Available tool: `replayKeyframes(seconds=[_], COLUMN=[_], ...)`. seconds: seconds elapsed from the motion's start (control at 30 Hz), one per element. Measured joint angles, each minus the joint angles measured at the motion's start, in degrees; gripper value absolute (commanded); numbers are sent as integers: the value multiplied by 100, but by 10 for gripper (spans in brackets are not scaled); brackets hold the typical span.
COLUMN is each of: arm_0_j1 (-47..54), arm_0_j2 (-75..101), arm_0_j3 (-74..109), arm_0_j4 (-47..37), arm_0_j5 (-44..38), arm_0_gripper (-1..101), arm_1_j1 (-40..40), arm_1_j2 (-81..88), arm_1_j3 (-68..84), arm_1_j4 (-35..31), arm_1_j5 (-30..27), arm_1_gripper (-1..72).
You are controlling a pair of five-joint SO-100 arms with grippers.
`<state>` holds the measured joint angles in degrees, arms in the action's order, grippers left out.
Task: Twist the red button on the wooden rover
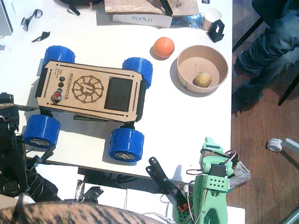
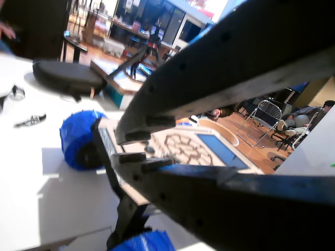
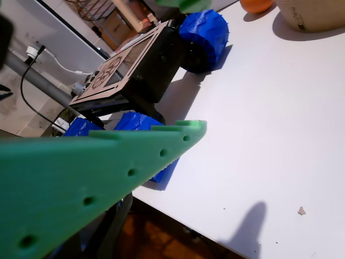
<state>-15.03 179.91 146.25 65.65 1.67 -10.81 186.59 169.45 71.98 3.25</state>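
Fixed view is showing the tiny red metal-ringed button [image 1: 56, 96] sitting at nine o'clock on the flat plywood blue-wheeled rover [image 1: 88, 88] — black left gripper [image 2: 123, 149] (jaws slightly parted) nearby, green right gripper [image 1: 210, 142] undeterminable.

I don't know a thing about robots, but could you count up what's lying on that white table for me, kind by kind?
Flat light plywood rover: 1
Chunky blue wheels: 4
Tiny round red button: 1
Round orange ball: 1
Round tan bowl: 1
Small yellowish lump in the bowl: 1
Total of these: 9
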Motion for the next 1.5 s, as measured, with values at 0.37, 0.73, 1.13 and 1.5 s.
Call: replayKeyframes(seconds=[0.37,0.73,1.13,1.5], arm_0_j1=[0,721,1969,2127], arm_0_j2=[-2900,-4474,-6073,-7260], arm_0_j3=[-2268,-3437,-4175,-5467], arm_0_j4=[536,984,1107,1512], arm_0_j5=[0,0,0,0], arm_0_gripper=[0,0,0,47], arm_1_j1=[0,0,0,0], arm_1_j2=[0,0,0,0], arm_1_j3=[0,0,0,0], arm_1_j4=[0,0,0,0], arm_1_j5=[0,0,0,0], arm_1_gripper=[204,204,204,204])
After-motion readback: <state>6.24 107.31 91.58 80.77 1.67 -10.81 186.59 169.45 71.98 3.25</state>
